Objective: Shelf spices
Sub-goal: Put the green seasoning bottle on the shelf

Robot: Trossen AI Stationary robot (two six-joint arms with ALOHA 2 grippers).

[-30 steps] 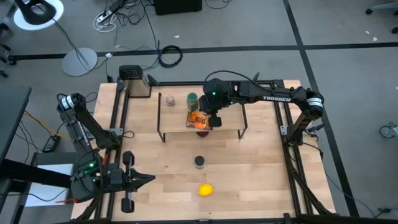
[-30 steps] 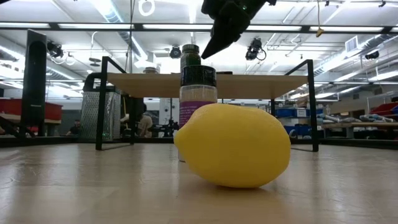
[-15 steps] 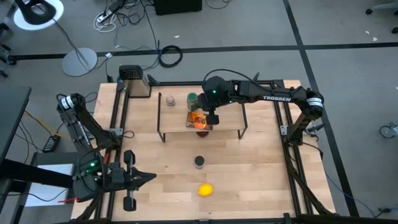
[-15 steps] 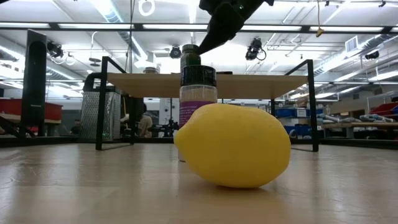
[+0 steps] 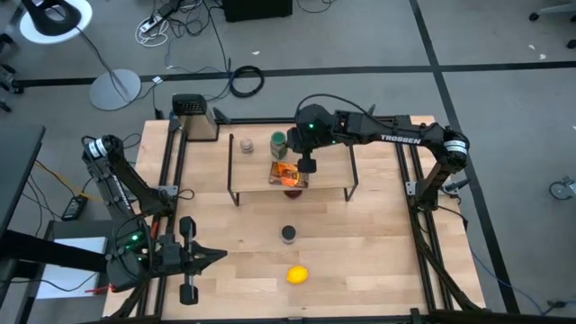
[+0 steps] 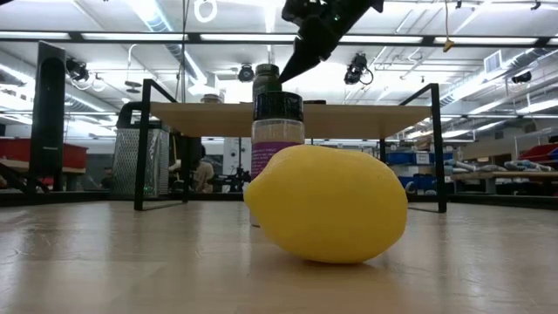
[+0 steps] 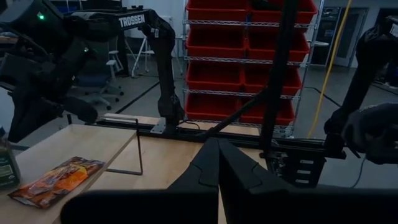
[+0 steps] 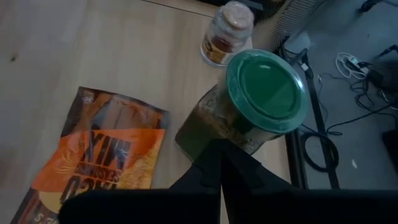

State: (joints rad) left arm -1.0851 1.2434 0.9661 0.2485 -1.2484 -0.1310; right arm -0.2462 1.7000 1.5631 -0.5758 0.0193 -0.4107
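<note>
A: Wooden shelf [image 5: 324, 180] from above: the right claw [image 5: 306, 167] hangs over its top board, fingers pressed together, gripping nothing. The orange packet [image 5: 286, 173] lies flat just beside the tips, the green jar [image 5: 279, 143] a little beyond it, the beige jar [image 5: 246, 144] farther along the board.

B: And the purple jar?

A: The purple jar [image 5: 288, 234] stands on the table, well clear of that claw, with the lemon [image 5: 297, 274] nearer the table's front edge. The left claw [image 5: 219, 256] waits at the table's near left corner, also shut and empty.

B: Low view?

A: The lemon [image 6: 327, 202] fills the front, the purple jar [image 6: 277, 139] right behind it. The right claw [image 6: 288, 70] slants down to the left, tips closed, just beside the green jar [image 6: 266, 77] on the shelf [image 6: 288, 119].

B: Left wrist?

A: Its own fingers [image 7: 208, 168] meet in a closed wedge. Off to the left lies the packet [image 7: 56, 180] on the board.

B: Right wrist?

A: Closed fingers [image 8: 214, 171] hover just beside the green jar [image 8: 264, 93], not clearly touching it. The packet [image 8: 106, 155] sits beside the tips, the beige jar [image 8: 227, 25] past the green one.
</note>
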